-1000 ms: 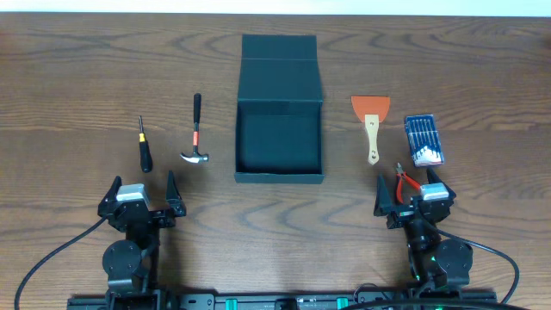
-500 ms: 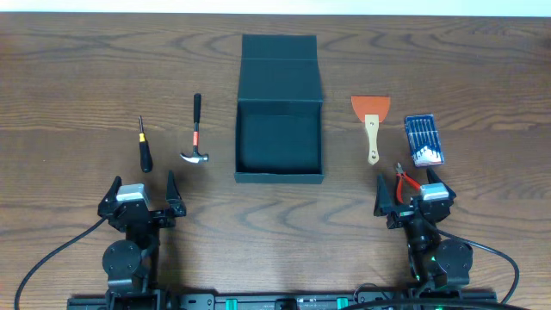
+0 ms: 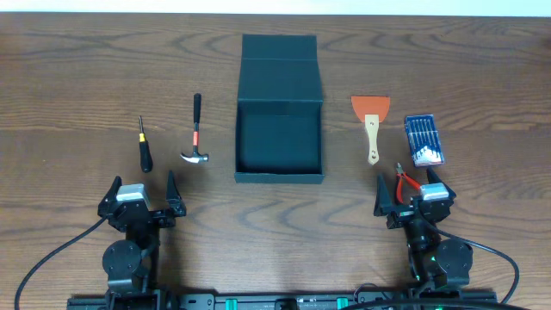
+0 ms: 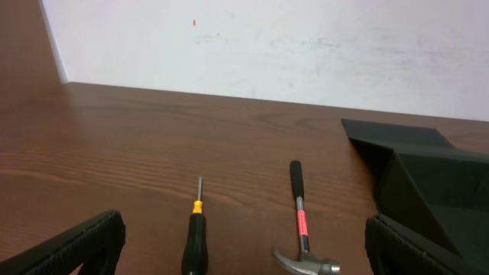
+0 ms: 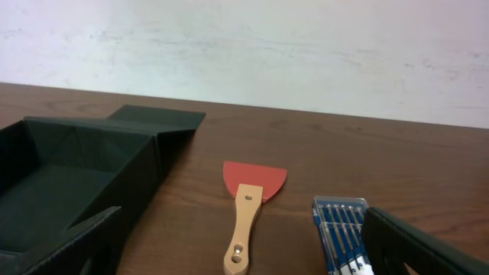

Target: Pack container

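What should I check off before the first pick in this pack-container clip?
1. container lid folded back, inside bare: ok.
2. left gripper open, holding nothing: ok.
3. right gripper open, holding nothing: ok.
4. hammer and screwdriver lie apart, unobstructed: ok.
5. scraper and blue bit case lie apart: ok.
6. pliers free of the right gripper: ok.

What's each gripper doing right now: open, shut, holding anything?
Left gripper: open, holding nothing.
Right gripper: open, holding nothing; the red-handled pliers lie on the table by its fingertips, not gripped.
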Robot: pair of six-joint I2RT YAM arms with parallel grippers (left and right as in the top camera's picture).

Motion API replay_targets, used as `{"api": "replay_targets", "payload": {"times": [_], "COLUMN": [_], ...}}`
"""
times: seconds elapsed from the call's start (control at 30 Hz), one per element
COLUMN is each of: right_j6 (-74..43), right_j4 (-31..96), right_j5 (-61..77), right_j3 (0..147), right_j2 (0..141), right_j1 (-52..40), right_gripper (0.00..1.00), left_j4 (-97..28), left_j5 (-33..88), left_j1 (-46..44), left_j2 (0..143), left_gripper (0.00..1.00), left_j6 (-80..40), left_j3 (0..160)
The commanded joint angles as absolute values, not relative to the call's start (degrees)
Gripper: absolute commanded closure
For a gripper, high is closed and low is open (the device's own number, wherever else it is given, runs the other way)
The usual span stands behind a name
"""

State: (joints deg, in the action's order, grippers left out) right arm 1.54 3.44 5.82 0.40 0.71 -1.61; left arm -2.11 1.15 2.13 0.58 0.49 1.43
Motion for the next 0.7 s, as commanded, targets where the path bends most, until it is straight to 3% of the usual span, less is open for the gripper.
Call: {"api": "replay_targets", "payload": {"times": [0.0, 0.37, 0.53, 0.67], "right_j6": [-0.2, -2.8, -2.7, -1.4], "right_j4": [3.6, 6.0, 8.3, 18.3], "right_j5": [6.4, 3.7, -1.1, -1.1], "right_j3": [0.3, 6.9, 20.7, 38.5], "right_j2": [0.4, 2.8, 16.3, 35.1], "right_j1": [-1.3, -1.3, -1.2, -1.1], "right_gripper": [0.01, 0.01, 0.01, 0.01], "left_j4": [-4.0, -4.0, -4.0, -4.0], "left_j5": [0.9, 0.9, 0.9, 0.9], "left_j1": [1.9, 2.0, 2.0, 1.9], "left_j2": [0.2, 0.2, 0.2, 0.2], "left_gripper": [0.02, 0.01, 0.01, 0.01], "left_j6": [1.5, 1.5, 1.5, 1.5], "left_j3": [0.2, 0.2, 0.2, 0.2]}}
